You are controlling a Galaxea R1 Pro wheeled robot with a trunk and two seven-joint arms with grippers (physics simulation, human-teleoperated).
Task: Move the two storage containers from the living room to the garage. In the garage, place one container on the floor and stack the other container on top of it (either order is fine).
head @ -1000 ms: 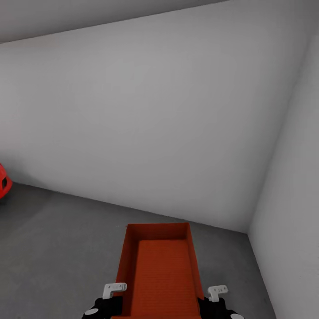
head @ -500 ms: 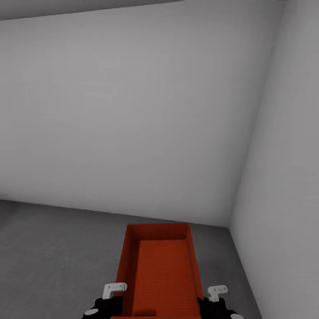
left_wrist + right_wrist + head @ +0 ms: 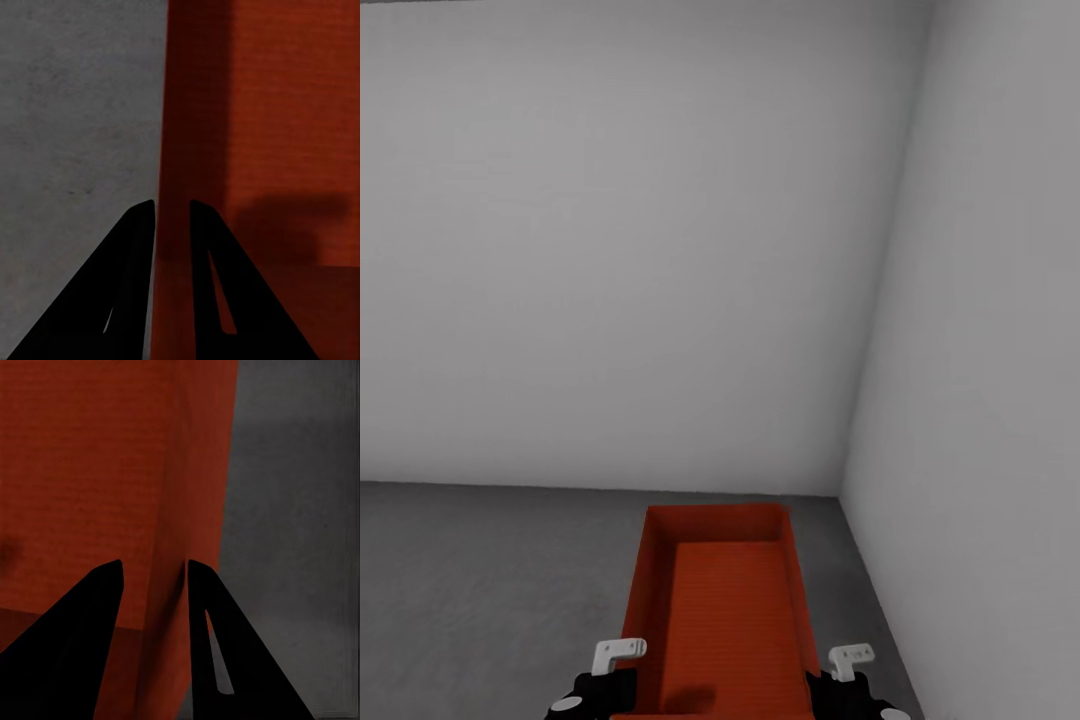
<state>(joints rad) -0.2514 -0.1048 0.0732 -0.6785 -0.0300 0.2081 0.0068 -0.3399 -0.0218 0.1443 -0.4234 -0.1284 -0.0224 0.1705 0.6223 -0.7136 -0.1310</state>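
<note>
The orange-red storage container (image 3: 722,610) is carried above the garage's grey floor (image 3: 480,580), each side wall pinched by the left gripper (image 3: 172,206) and right gripper (image 3: 154,566), so it could be dropped if one thin-wall grip slipped.

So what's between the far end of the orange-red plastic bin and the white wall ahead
Only bare dark grey floor, seen in the head view. The orange-red plastic bin stops short of the white wall, with nothing standing between.
</note>
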